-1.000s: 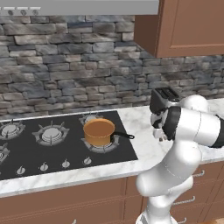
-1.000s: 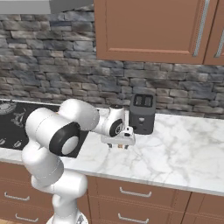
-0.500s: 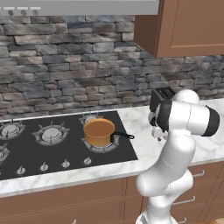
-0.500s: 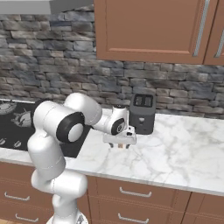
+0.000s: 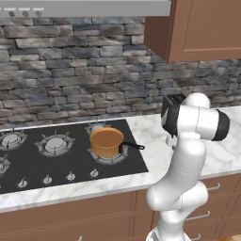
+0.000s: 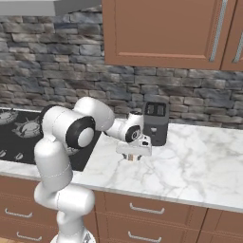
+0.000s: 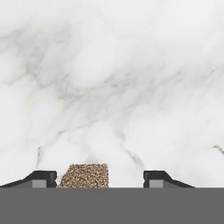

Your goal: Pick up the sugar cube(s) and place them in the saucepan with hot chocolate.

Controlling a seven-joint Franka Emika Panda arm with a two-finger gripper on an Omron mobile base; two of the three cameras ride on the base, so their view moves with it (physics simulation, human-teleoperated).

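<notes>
A speckled tan-brown sugar cube (image 7: 84, 175) lies on the white marble counter, between my gripper's (image 7: 100, 177) two dark fingertips and closer to the left fingertip (image 7: 42, 177). The gripper is open, with a clear gap from the cube to the right fingertip (image 7: 157, 176). In the right base view the gripper (image 6: 134, 157) points down, just above the counter in front of the toaster. The copper-orange saucepan (image 5: 106, 141) with its thin black handle sits on the right front burner, well left of the hand.
A black toaster (image 6: 155, 123) stands against the stone wall just behind the hand. The black stove (image 5: 56, 157) with its knobs fills the counter's left part. Bare marble counter (image 6: 199, 156) stretches to the right. Wooden cabinets hang overhead.
The hand has come down closer to the counter in front of the toaster, and the elbow has swung upright. The saucepan has not moved.
</notes>
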